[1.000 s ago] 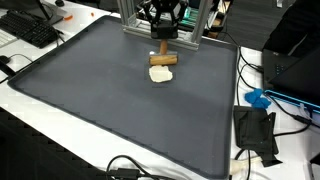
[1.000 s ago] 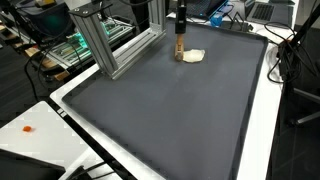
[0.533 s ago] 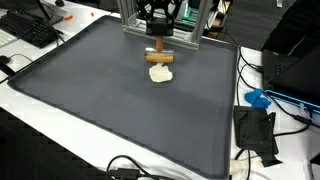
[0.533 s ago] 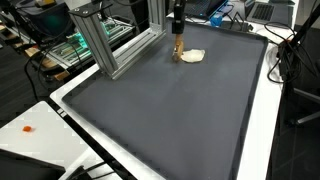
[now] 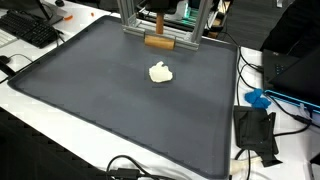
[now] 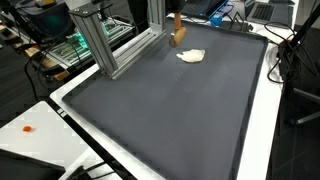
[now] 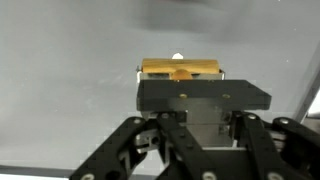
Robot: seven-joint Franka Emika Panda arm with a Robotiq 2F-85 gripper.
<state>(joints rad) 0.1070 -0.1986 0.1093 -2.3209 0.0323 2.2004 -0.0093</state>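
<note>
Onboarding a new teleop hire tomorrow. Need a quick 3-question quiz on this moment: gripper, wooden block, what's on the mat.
1. True or false: the wooden block is lying on the dark mat.
2. Which thing rests on the mat closest to the block? A) a red cup B) a white lump C) a metal spoon
3. Fill in: in the wrist view the gripper has its jaws ___ on the block.

Key
1. False: the block is held in the air, clear of the mat.
2. B
3. shut
</note>
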